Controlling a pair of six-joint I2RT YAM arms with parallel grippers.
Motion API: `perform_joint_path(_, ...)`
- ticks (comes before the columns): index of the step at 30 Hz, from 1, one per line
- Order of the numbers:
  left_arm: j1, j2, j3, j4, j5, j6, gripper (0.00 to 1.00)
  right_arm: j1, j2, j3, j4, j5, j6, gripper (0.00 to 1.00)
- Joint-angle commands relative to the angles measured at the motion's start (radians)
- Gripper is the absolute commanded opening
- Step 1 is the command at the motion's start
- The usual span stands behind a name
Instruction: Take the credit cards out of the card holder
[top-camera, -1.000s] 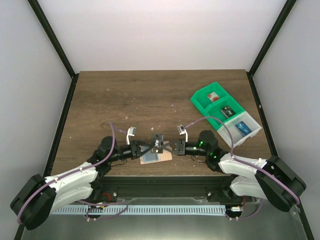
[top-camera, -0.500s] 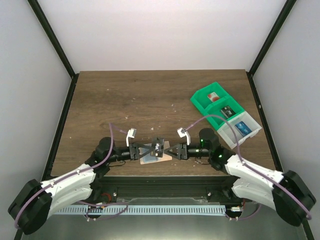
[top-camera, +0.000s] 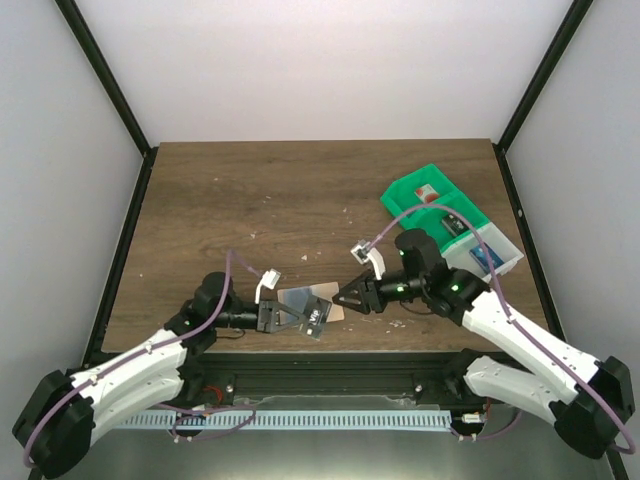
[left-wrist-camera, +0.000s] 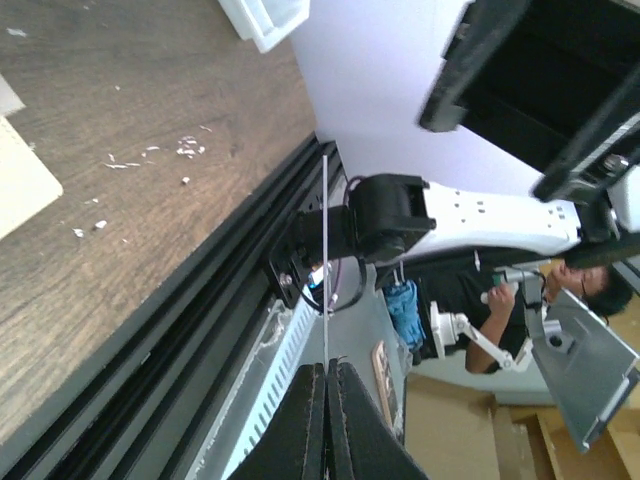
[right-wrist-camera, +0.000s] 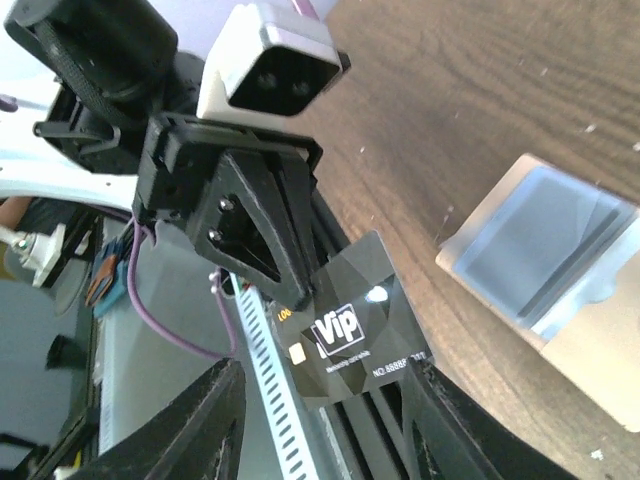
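My left gripper (top-camera: 297, 317) is shut on the dark "Vip" credit card (top-camera: 316, 320) and holds it above the table's near edge. In the left wrist view the card (left-wrist-camera: 325, 250) shows edge-on between the shut fingers (left-wrist-camera: 326, 366). In the right wrist view the card (right-wrist-camera: 362, 335) sits between my right gripper's (right-wrist-camera: 325, 378) spread fingers, which do not grip it. The right gripper (top-camera: 350, 297) is open. The tan card holder (top-camera: 334, 311) lies flat on the table (right-wrist-camera: 590, 375). A pale blue-grey card with a dark stripe (right-wrist-camera: 545, 255) shows in its pocket.
A green-and-white compartment tray (top-camera: 412, 190) with small items stands at the right rear, partly behind the right arm. The black frame rail (top-camera: 330, 365) runs along the table's near edge. Small white crumbs (left-wrist-camera: 150, 160) lie on the wood.
The left gripper has drawn the dark card off the holder toward the near edge. The right gripper has let go of it and pulled back to the right and up.
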Motion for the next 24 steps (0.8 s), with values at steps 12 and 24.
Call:
perform_joint_path(12,-0.001,-0.042,0.006,-0.027,0.149,0.092,0.00,-0.007,0.223,0.014,0.063,-0.302,-0.034,0.42)
perform_joint_path(24,-0.001,-0.034,-0.001,0.001,0.164,0.091,0.00,0.001,0.285,-0.004,0.125,-0.352,-0.018,0.31)
